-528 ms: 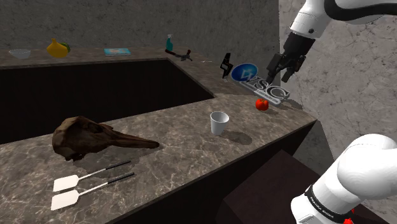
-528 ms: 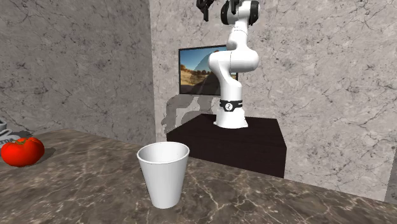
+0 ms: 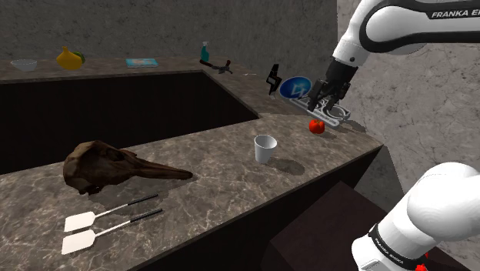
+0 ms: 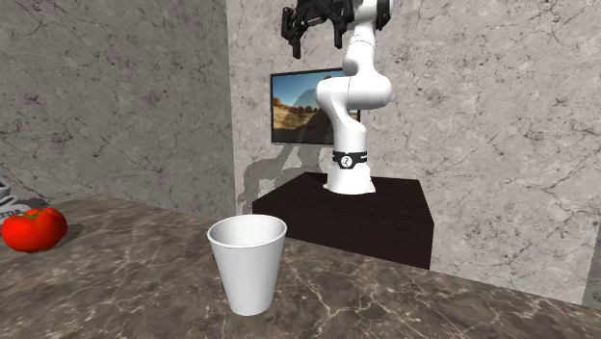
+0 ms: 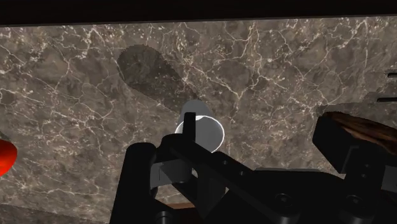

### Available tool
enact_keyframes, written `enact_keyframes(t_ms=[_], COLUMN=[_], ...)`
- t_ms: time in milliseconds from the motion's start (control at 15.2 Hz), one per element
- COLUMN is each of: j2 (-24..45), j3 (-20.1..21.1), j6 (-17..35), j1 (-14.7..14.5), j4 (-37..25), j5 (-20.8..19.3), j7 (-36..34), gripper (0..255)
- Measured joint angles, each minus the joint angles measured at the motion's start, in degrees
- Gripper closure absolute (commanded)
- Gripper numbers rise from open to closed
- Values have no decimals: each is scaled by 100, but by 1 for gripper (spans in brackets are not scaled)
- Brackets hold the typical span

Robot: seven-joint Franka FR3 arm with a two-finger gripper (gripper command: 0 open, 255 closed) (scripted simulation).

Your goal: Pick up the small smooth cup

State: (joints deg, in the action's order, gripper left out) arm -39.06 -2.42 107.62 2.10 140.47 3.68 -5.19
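A small, plain white cup [image 3: 265, 148] stands upright on the dark marble counter [image 3: 208, 173], close to the second exterior camera [image 4: 248, 262]. My black gripper [image 3: 323, 98] hangs in the air above and to the shoulder view's right of the cup, in front of my base. Its fingers stand apart with nothing between them [image 4: 314, 31]. Looking along the gripper [image 5: 238, 146], the cup [image 5: 200, 129] lies below, just beyond the left finger, rim towards the camera.
A red tomato [image 3: 315, 125] and a blue-and-silver logo sign [image 3: 332, 112] sit to the shoulder view's right of the cup. A brown animal skull [image 3: 108, 165] and two white spatulas [image 3: 85, 231] lie farther left. The back counter holds a spray bottle [image 3: 205, 52] and a bowl [image 3: 23, 65].
The arm has swung down and to the shoulder view's left, bringing the gripper lower. The cup has not moved.
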Motion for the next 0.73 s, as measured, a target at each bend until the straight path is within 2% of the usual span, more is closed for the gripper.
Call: enact_keyframes(t_ms=[396, 726], j2=[1085, 2075], j3=[-281, -533], j6=[1200, 2142], j1=[12, -27], j4=[117, 86], j5=[137, 399], j7=[325, 707], gripper=[0, 0])
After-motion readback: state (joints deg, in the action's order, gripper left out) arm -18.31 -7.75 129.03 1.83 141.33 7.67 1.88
